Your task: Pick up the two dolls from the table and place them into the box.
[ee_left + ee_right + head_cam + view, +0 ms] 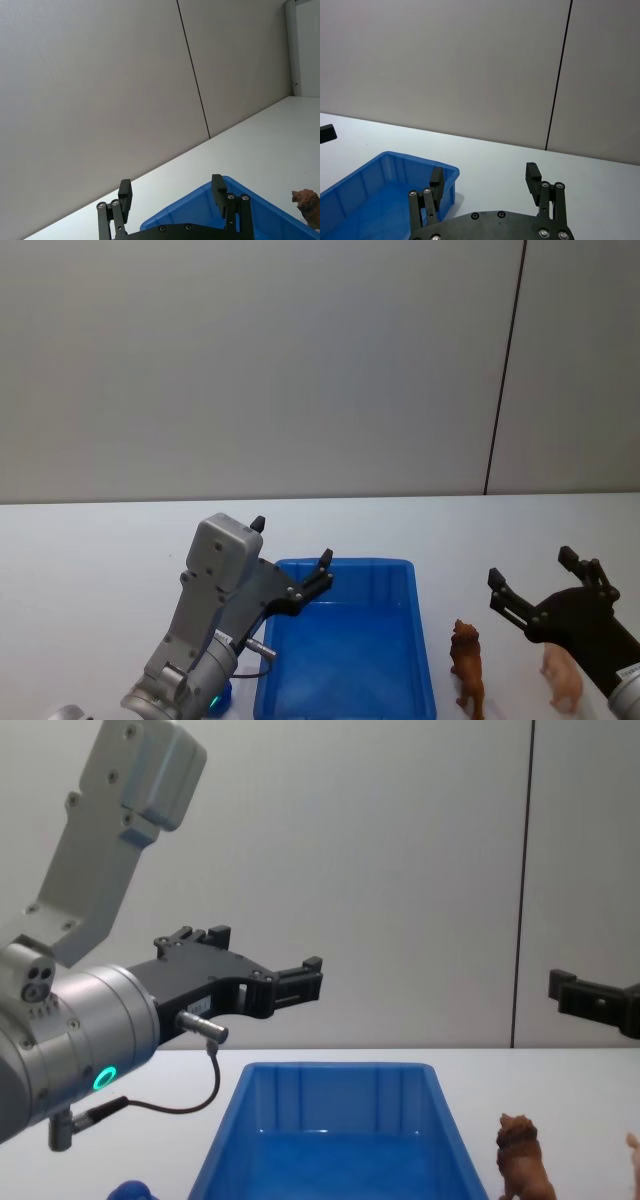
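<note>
The blue box (345, 564) stands open on the white table (90, 550), with nothing inside it. To its right the reddish-brown lion doll (467, 665) stands upright, and the pale pink doll (562, 676) stands further right. My left gripper (292, 542) hangs open in the air over the box's far left corner, holding nothing. My right gripper (530, 565) is open and raised above and just behind the two dolls. The left wrist view shows the open left gripper (171, 186) over the box (250, 210), with the lion doll (307, 205) beyond.
A grey panelled wall with a dark vertical seam (505, 370) closes the far side of the table. A small blue object (130, 1190) lies at the near left beside the box. Bare tabletop stretches to the left and behind the box.
</note>
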Available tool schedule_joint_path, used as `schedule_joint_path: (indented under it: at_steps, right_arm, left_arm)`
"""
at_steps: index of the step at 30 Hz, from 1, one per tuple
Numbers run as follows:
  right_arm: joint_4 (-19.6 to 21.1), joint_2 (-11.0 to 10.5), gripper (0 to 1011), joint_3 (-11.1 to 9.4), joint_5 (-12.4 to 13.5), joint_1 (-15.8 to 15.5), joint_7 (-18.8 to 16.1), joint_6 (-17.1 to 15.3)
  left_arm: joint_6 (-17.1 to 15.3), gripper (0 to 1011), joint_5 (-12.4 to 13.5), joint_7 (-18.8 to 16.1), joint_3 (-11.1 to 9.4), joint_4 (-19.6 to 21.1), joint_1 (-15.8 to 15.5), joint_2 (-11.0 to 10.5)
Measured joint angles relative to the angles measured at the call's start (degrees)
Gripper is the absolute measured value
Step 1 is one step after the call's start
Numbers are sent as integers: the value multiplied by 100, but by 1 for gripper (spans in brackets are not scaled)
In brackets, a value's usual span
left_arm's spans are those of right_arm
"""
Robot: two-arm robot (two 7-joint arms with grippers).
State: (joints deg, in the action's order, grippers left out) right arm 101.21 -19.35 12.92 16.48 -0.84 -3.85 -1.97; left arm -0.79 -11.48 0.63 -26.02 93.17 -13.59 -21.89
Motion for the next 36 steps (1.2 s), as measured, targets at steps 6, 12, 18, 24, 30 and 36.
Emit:
schedule_joint_path:
  at_steps: [6,12,18,24,30,36]
  right_arm:
    - [-1,-50,1001,-43,68,-29,-23,-71]
    - [5,-181,1001,-131,200,-129,-66,-211]
    - [7,-317,1001,-216,295,-253,-82,-325]
    - [-31,-443,1001,-287,336,-382,-101,-443]
    - [-126,-499,1001,-321,349,-434,-133,-559]
    - [-279,-494,1001,-327,364,-421,-163,-704]
  left_arm:
    - [0,1001,0,0,0,0,0,0]
    - [0,1001,0,0,0,0,0,0]
    - [0,1002,0,0,0,0,0,0]
    - [0,1001,0,0,0,0,0,0]
    - [0,1002,0,0,0,0,0,0]
    - [0,1001,0,0,0,0,0,0]
